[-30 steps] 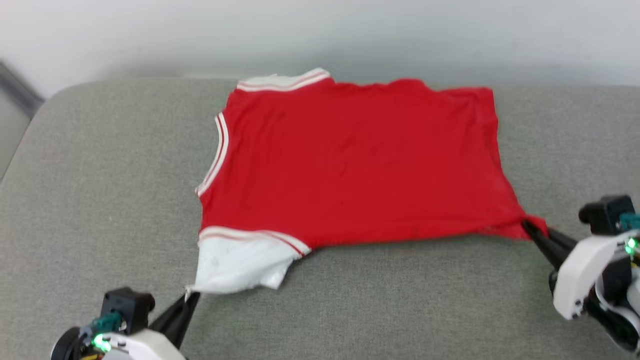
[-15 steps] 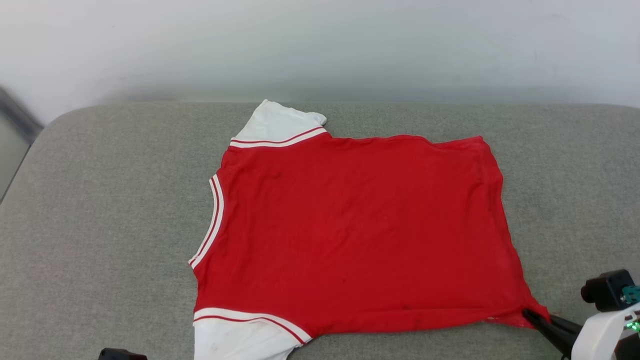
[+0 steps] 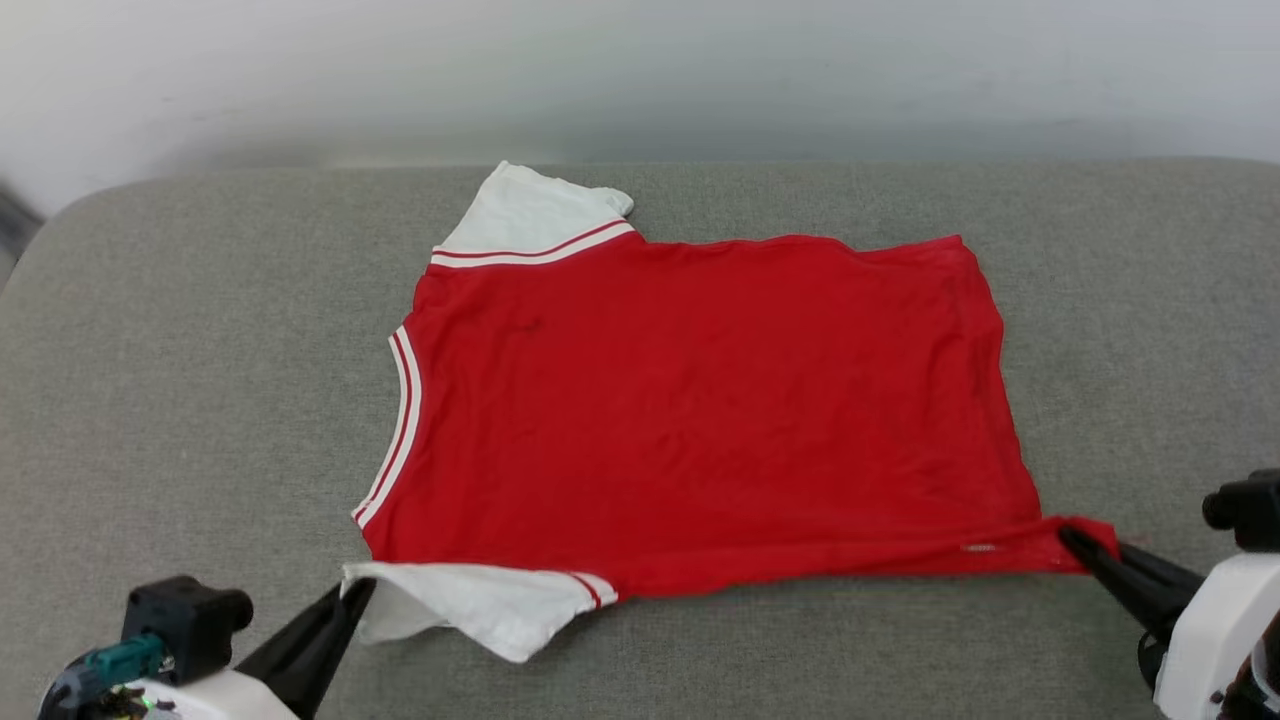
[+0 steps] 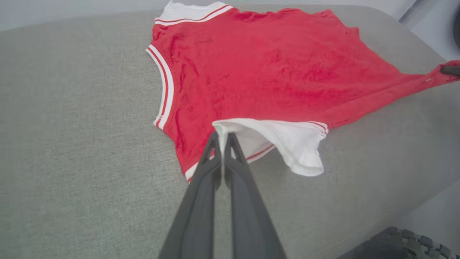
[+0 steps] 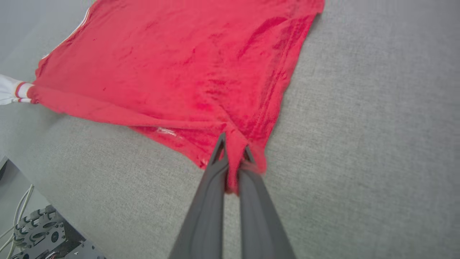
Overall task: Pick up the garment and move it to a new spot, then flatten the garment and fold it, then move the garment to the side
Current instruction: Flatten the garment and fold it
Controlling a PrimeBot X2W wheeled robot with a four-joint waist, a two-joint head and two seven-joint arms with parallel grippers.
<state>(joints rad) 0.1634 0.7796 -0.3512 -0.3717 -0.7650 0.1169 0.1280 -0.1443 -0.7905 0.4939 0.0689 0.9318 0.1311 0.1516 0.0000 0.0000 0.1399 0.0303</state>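
Presently, entered left to right.

Left gripper [image 3: 352, 595]: we have the fingers pressed together on the cuff of the near white sleeve [image 3: 470, 605], which is raised slightly off the cushion.

Garment [image 3: 700, 400]: red, plain side up. It lies spread ahead of both pairs of fingertips, long axis running across from one gripper to the other, collar end toward our left and near edge drawn taut between the grips.

Right gripper [image 3: 1078, 540]: fingers clamped on the near hem corner [image 3: 1100, 528].

We judge both arms equally near, so a fold would carry this edge along with the fingers.

Surface: grey woven cushion [image 3: 180, 350]. Beyond it, a pale wall [image 3: 640, 70].
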